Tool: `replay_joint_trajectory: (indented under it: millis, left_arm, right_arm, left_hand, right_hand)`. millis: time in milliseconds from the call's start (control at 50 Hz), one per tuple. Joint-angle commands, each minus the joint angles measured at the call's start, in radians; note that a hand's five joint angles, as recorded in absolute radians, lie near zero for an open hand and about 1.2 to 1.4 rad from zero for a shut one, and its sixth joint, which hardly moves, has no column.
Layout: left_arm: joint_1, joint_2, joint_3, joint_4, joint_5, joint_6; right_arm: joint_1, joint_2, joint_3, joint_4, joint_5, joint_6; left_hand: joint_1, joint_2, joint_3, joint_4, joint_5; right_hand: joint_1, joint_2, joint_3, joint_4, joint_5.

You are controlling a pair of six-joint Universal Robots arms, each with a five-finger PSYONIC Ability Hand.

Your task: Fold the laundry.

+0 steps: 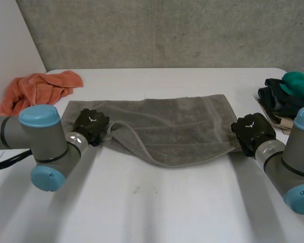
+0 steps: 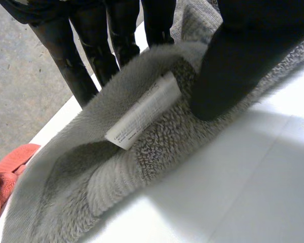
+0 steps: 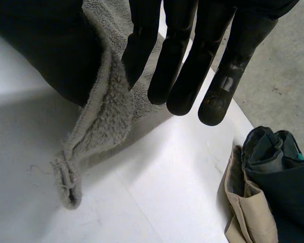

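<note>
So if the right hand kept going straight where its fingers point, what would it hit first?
Probably the bare table just past the fingertips of the right hand; the towel it pinches and the clothes pile sit either side.

Fuzzy terry-cloth towel [image 1: 182, 126], smooth matt table [image 1: 157, 207].

Towel [image 1: 177, 126] spread across middle of table [image 1: 157, 212], long side run left to right. Left hand [image 1: 90, 124] moving at towel's left end, edge pinched between thumb and fingers; label [image 2: 142, 114] seen on towel just beside thumb. Right hand [image 1: 252, 129] parked at towel's right end, edge caught between thumb and fingers, corner hung below fingers. Crumpled cloth [image 1: 38, 91] dumped at far left of table, well apart from towel. Clothes pile [image 1: 289, 96] stacked at table's right edge, behind right hand. Wall [image 1: 167, 30] set behind table.
</note>
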Motion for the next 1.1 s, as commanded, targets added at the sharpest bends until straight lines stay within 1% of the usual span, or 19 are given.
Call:
replay_joint_trajectory:
  millis: [20, 80, 180, 320, 400, 460, 480, 560, 620, 680, 840, 880, 960, 980, 1000, 1040, 1060, 1080, 1100]
  left_arm:
    - [-0.003, 0.109, -0.035, -0.098, -0.004, -0.009]
    - [0.006, 0.214, -0.089, -0.159, 0.002, -0.011]
    - [0.039, 0.380, -0.199, -0.202, 0.005, 0.002]
    - [0.184, 0.604, -0.400, -0.259, 0.018, -0.001]
    - [0.291, 0.710, -0.498, -0.325, 0.100, -0.008]
    - [0.378, 0.741, -0.535, -0.374, 0.192, -0.012]
    - [0.415, 0.741, -0.547, -0.401, 0.253, -0.023]
    - [0.477, 0.741, -0.545, -0.460, 0.378, -0.073]
    - [0.498, 0.736, -0.526, -0.478, 0.412, -0.109]
    - [0.495, 0.732, -0.525, -0.477, 0.413, -0.113]
    - [0.440, 0.612, -0.502, -0.443, 0.403, -0.110]
    - [0.409, 0.555, -0.476, -0.417, 0.368, -0.110]
    - [0.348, 0.433, -0.393, -0.371, 0.237, -0.107]
    - [0.333, 0.407, -0.365, -0.362, 0.207, -0.106]
    - [0.295, 0.361, -0.303, -0.339, 0.143, -0.106]
    - [0.250, 0.322, -0.230, -0.316, 0.084, -0.104]
    - [0.228, 0.304, -0.191, -0.303, 0.058, -0.104]
    - [0.195, 0.275, -0.104, -0.271, 0.017, -0.098]
    - [0.184, 0.265, -0.062, -0.254, 0.002, -0.094]
  right_arm:
    - [0.001, -0.012, 0.000, 0.003, 0.006, -0.005]
    - [0.001, -0.016, -0.005, 0.018, 0.006, -0.011]
    - [-0.006, -0.073, -0.025, 0.179, 0.001, -0.088]
    - [-0.074, -0.151, 0.004, 0.376, -0.002, -0.232]
    - [-0.112, -0.211, 0.049, 0.423, -0.001, -0.318]
    - [-0.131, -0.230, 0.072, 0.425, -0.001, -0.341]
    - [-0.134, -0.230, 0.078, 0.425, 0.001, -0.350]
    - [-0.137, -0.230, 0.078, 0.422, -0.002, -0.349]
    - [-0.129, -0.228, 0.078, 0.417, -0.020, -0.344]
    - [-0.129, -0.228, 0.086, 0.419, -0.036, -0.340]
    - [-0.126, -0.230, 0.077, 0.422, -0.036, -0.335]
    - [-0.123, -0.230, 0.069, 0.423, -0.036, -0.343]
    - [-0.103, -0.207, 0.023, 0.422, -0.025, -0.352]
    - [-0.088, -0.170, -0.020, 0.419, -0.021, -0.350]
    - [-0.077, -0.144, -0.049, 0.417, -0.019, -0.350]
    - [-0.054, -0.092, -0.119, 0.416, -0.013, -0.347]
    - [-0.027, -0.046, -0.205, 0.411, 0.004, -0.340]
    - [-0.013, -0.027, -0.250, 0.405, 0.015, -0.337]
    - [0.000, -0.014, -0.296, 0.394, 0.027, -0.335]
  left_hand:
    - [0.367, 0.348, 0.363, 0.358, 0.373]
    - [0.367, 0.348, 0.363, 0.358, 0.373]
    - [0.367, 0.348, 0.363, 0.358, 0.373]
    - [0.367, 0.348, 0.363, 0.358, 0.373]
    - [0.367, 0.348, 0.363, 0.358, 0.373]
    - [0.367, 0.348, 0.363, 0.358, 0.373]
    - [0.367, 0.348, 0.363, 0.358, 0.373]
    - [0.367, 0.348, 0.363, 0.358, 0.373]
    - [0.367, 0.348, 0.363, 0.358, 0.373]
    - [0.367, 0.348, 0.363, 0.358, 0.373]
    - [0.367, 0.348, 0.363, 0.358, 0.373]
    - [0.367, 0.348, 0.363, 0.358, 0.373]
    - [0.367, 0.348, 0.363, 0.358, 0.373]
    - [0.367, 0.348, 0.363, 0.358, 0.373]
    - [0.367, 0.348, 0.363, 0.358, 0.373]
    - [0.367, 0.348, 0.363, 0.358, 0.373]
    - [0.367, 0.348, 0.363, 0.358, 0.373]
    - [0.367, 0.348, 0.363, 0.358, 0.373]
    - [0.367, 0.348, 0.363, 0.358, 0.373]
  right_hand:
    - [0.331, 0.219, 0.212, 0.207, 0.239]
    - [0.331, 0.219, 0.212, 0.207, 0.239]
    - [0.331, 0.219, 0.212, 0.207, 0.239]
    - [0.331, 0.219, 0.212, 0.207, 0.239]
    - [0.331, 0.219, 0.212, 0.207, 0.239]
    - [0.331, 0.219, 0.212, 0.207, 0.239]
    - [0.331, 0.219, 0.212, 0.207, 0.239]
    - [0.331, 0.219, 0.212, 0.207, 0.239]
    - [0.331, 0.219, 0.212, 0.207, 0.239]
    - [0.331, 0.219, 0.212, 0.207, 0.239]
    - [0.331, 0.219, 0.212, 0.207, 0.239]
    - [0.331, 0.219, 0.212, 0.207, 0.239]
    - [0.331, 0.219, 0.212, 0.207, 0.239]
    - [0.331, 0.219, 0.212, 0.207, 0.239]
    - [0.331, 0.219, 0.212, 0.207, 0.239]
    - [0.331, 0.219, 0.212, 0.207, 0.239]
    - [0.331, 0.219, 0.212, 0.207, 0.239]
    - [0.331, 0.219, 0.212, 0.207, 0.239]
    - [0.331, 0.219, 0.212, 0.207, 0.239]
